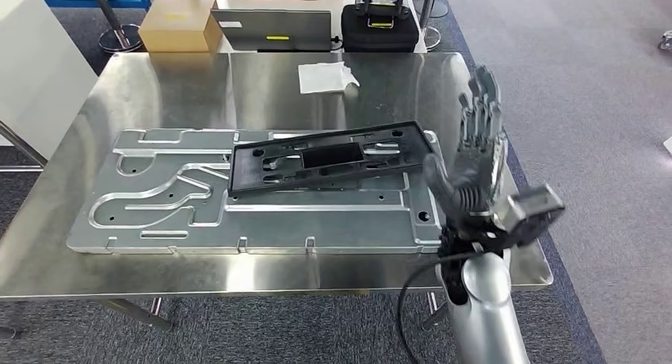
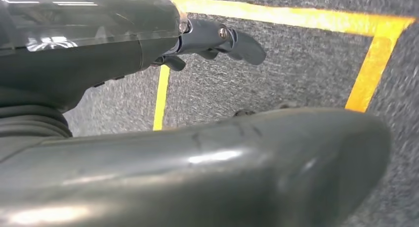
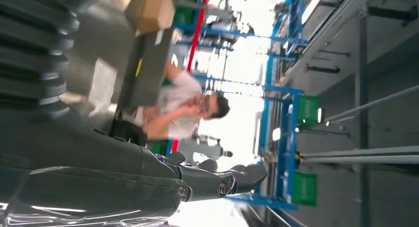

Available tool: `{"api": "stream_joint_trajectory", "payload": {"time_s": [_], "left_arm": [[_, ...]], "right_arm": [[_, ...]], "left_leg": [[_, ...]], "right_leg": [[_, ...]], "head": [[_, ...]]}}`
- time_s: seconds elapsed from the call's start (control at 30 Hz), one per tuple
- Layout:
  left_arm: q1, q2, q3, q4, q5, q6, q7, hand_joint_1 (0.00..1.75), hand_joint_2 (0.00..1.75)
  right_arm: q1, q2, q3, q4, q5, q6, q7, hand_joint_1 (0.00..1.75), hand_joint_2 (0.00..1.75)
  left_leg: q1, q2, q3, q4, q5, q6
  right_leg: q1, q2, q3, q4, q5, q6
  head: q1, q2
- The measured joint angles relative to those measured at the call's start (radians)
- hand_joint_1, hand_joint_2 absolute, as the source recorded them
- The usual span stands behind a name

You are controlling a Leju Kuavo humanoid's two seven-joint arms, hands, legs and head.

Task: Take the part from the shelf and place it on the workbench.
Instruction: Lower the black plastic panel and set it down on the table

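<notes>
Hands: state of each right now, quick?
Left hand: hanging over the floor, nothing visibly held; open.
Right hand: open, fingers raised beside the black part, holding nothing.

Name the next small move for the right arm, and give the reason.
Probably draw the right robot hand back and lower it to the robot's side. The black part already lies flat on the machined plate on the workbench, and the hand is raised beside it, fingers apart, holding nothing.

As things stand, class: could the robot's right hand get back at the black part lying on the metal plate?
Probably yes. The right hand is raised, open and holding nothing, just off the near end of the black part, which lies flat on the metal plate with nothing between them.
</notes>
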Motion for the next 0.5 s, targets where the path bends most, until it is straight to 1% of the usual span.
{"api": "stream_joint_trajectory", "payload": {"time_s": [0.03,0.07,0.1,0.13,0.17,0.2,0.23,0.27,0.3,0.33,0.4,0.43,0.47,0.5], "left_arm": [[0.001,-0.001,0.003,0.000,0.002,0.000,-0.001,0.00,0.00],[0.002,-0.001,0.006,0.000,0.004,0.000,-0.001,0.00,0.00],[0.003,-0.001,0.009,0.000,0.006,0.000,-0.002,0.00,0.00],[0.002,-0.003,0.012,0.000,0.007,0.002,-0.004,0.00,0.00],[0.001,-0.005,0.015,0.000,0.011,0.004,-0.007,0.00,0.00],[0.001,-0.007,0.019,0.000,0.015,0.007,-0.010,0.00,0.00],[0.001,-0.010,0.022,0.000,0.019,0.010,-0.014,0.00,0.00],[0.002,-0.012,0.025,0.000,0.023,0.013,-0.017,0.00,0.00],[0.002,-0.014,0.029,0.000,0.025,0.014,-0.019,0.00,0.00],[0.002,-0.016,0.031,0.000,0.026,0.015,-0.021,0.00,0.00],[0.001,-0.019,0.036,0.000,0.027,0.016,-0.023,0.00,0.00],[0.001,-0.019,0.039,0.000,0.029,0.016,-0.024,0.00,0.00],[0.001,-0.020,0.040,0.000,0.030,0.016,-0.024,0.00,0.00],[0.001,-0.020,0.042,0.000,0.033,0.016,-0.024,0.00,0.00]], "right_arm": [[0.029,-0.006,-0.007,-0.020,0.010,-0.006,-0.012,0.00,1.31],[0.047,-0.013,-0.014,-0.031,0.014,-0.009,-0.020,0.00,0.87],[0.064,-0.019,-0.024,-0.040,0.017,-0.012,-0.025,0.00,0.44],[0.089,-0.027,-0.035,-0.051,0.018,-0.015,-0.030,0.00,0.00],[0.127,-0.035,-0.052,-0.068,0.018,-0.019,-0.034,0.00,0.00],[0.172,-0.041,-0.070,-0.086,0.018,-0.023,-0.036,0.00,0.00],[0.212,-0.047,-0.090,-0.102,0.018,-0.028,-0.037,0.00,0.00],[0.243,-0.050,-0.111,-0.115,0.017,-0.032,-0.038,0.00,0.00],[0.260,-0.052,-0.128,-0.124,0.016,-0.034,-0.038,0.00,0.00],[0.272,-0.054,-0.142,-0.131,0.015,-0.036,-0.039,0.00,0.00],[0.297,-0.058,-0.158,-0.145,0.014,-0.036,-0.039,0.00,0.00],[0.308,-0.059,-0.165,-0.151,0.014,-0.036,-0.037,0.00,0.00],[0.318,-0.060,-0.171,-0.155,0.014,-0.035,-0.037,0.00,0.00],[0.328,-0.060,-0.178,-0.158,0.013,-0.036,-0.036,0.00,0.00]], "left_leg": [[0.000,0.002,-0.002,0.000,0.001,0.001],[-0.001,0.005,-0.005,0.001,0.002,0.000],[0.000,0.008,-0.008,0.002,0.003,-0.001],[0.001,0.011,-0.011,0.004,0.004,-0.002],[0.004,0.010,-0.014,0.007,0.005,-0.005],[0.007,0.007,-0.017,0.012,0.005,-0.009],[0.009,0.003,-0.021,0.018,0.005,-0.016],[0.009,0.000,-0.023,0.023,0.005,-0.024],[0.007,-0.001,-0.026,0.028,0.006,-0.032],[0.006,-0.001,-0.027,0.029,0.009,-0.041],[0.008,0.001,-0.029,0.030,0.014,-0.057],[0.009,0.002,-0.035,0.040,-0.001,-0.062],[0.011,0.003,-0.046,0.070,-0.036,-0.063],[0.011,0.004,-0.061,0.119,-0.086,-0.063]], "right_leg": [[-0.001,0.000,-0.033,0.069,-0.038,0.003],[-0.003,0.000,-0.063,0.131,-0.064,0.006],[-0.006,-0.001,-0.079,0.165,-0.071,0.010],[-0.009,-0.002,-0.076,0.163,-0.057,0.014],[-0.013,-0.003,-0.048,0.118,-0.026,0.018],[-0.018,-0.005,-0.004,0.045,0.008,0.023],[-0.020,-0.005,0.035,-0.020,0.033,0.024],[-0.020,-0.003,0.062,-0.067,0.053,0.021],[-0.019,-0.001,0.071,-0.090,0.058,0.014],[-0.015,0.002,0.066,-0.089,0.059,0.005],[-0.014,0.003,0.055,-0.091,0.066,-0.015],[-0.014,0.001,0.048,-0.091,0.073,-0.025],[-0.014,-0.001,0.040,-0.092,0.081,-0.035],[-0.012,-0.002,0.030,-0.093,0.089,-0.043]], "head": [[0.000,0.000],[0.000,0.000],[0.000,0.000],[0.000,0.000],[0.000,0.000],[0.000,0.000],[0.000,0.000],[0.000,0.000],[0.000,0.000],[0.000,0.000],[0.000,0.000],[0.000,0.000],[0.000,0.000],[0.000,0.000]]}}
